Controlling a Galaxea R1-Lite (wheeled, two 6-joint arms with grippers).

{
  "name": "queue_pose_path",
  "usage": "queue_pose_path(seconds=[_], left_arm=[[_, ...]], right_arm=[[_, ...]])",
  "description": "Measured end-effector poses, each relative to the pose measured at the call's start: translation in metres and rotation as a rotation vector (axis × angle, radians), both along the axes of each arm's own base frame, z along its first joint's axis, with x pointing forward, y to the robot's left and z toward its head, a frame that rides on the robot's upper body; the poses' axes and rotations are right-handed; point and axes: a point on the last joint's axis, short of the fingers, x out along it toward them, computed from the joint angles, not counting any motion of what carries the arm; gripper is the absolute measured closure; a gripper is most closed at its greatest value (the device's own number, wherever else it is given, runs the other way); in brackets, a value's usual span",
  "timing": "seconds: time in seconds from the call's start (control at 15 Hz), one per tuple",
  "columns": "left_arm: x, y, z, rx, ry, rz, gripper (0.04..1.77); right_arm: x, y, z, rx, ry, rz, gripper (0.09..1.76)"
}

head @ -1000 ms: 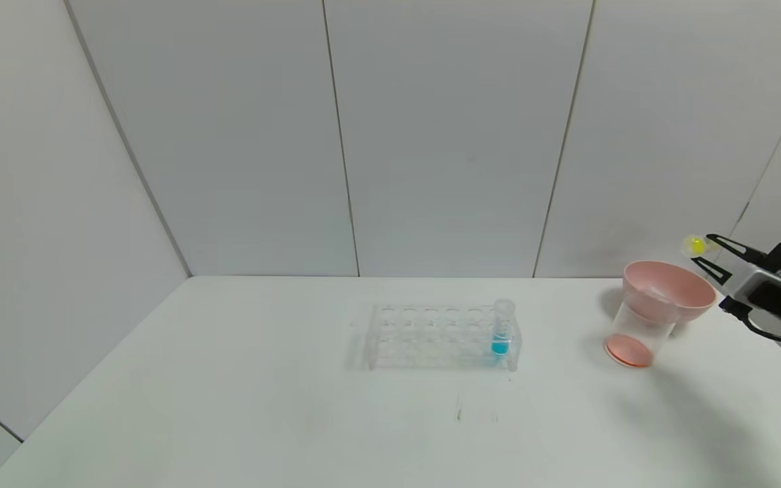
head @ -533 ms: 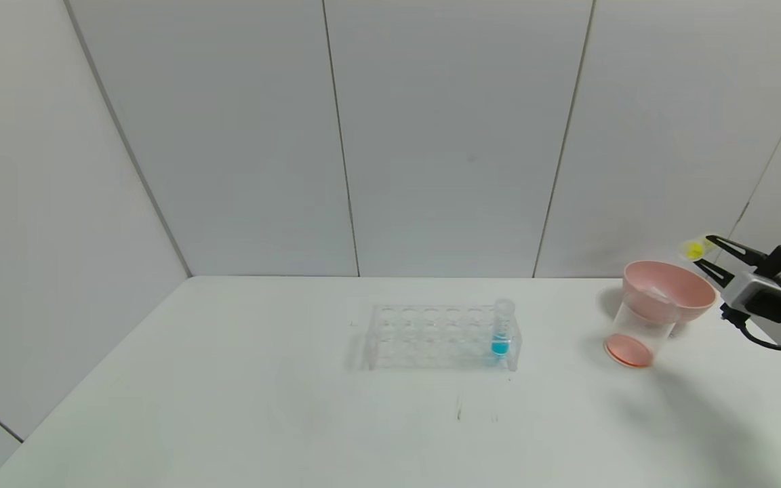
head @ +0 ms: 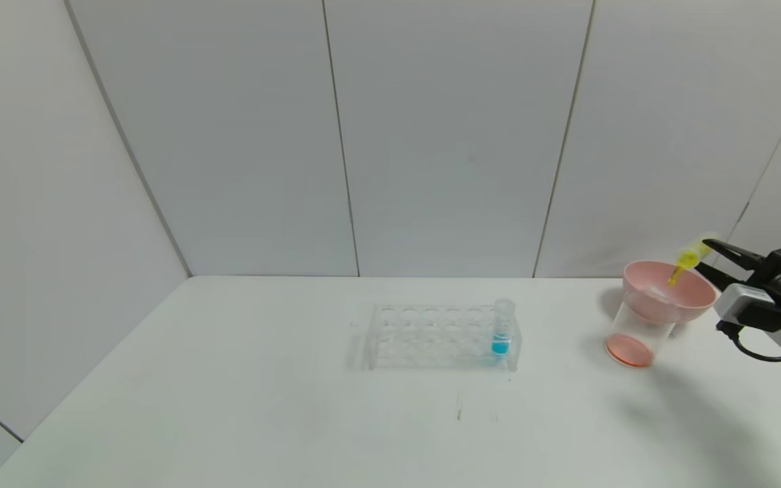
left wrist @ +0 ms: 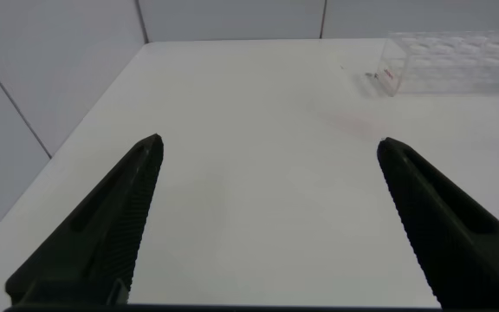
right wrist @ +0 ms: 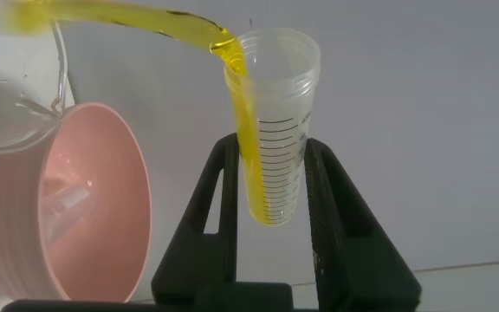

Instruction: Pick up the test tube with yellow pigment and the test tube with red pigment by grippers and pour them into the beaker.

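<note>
One yellow test tube (right wrist: 274, 130) sits clamped in right claw (right wrist: 271, 178).

Left gripper (left wrist: 267, 217) (spread wide) above table (left wrist: 258, 113) — rack (left wrist: 449, 62) beyond.

We seem to be in a lab test cell: a plain white table (head: 295, 407) boxed in by bare grey wall panels (head: 445, 135). At the frame's centre stands a clear tube rack (head: 431, 337) holding a tube of blue liquid (head: 502, 330), and at right a pink bowl (head: 668, 290) sits behind a clear beaker (head: 636, 336).
</note>
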Motion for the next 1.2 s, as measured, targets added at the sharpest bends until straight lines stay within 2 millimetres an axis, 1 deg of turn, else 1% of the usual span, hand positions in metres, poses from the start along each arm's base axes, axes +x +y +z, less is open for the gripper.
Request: queue_pose_path(seconds=[0.4,1.2], left_arm=[[0.0000,0.0000,0.0000,0.000,0.000,0.000,0.05],[0.0000,0.0000,0.0000,0.000,0.000,0.000,0.05]], right_arm=[[0.0016,0.0039,-0.0029,-0.031,-0.006,0.000,1.30],[0.0033,0.0027,-0.0015,-0.121,-0.050,-0.027,1.30]])
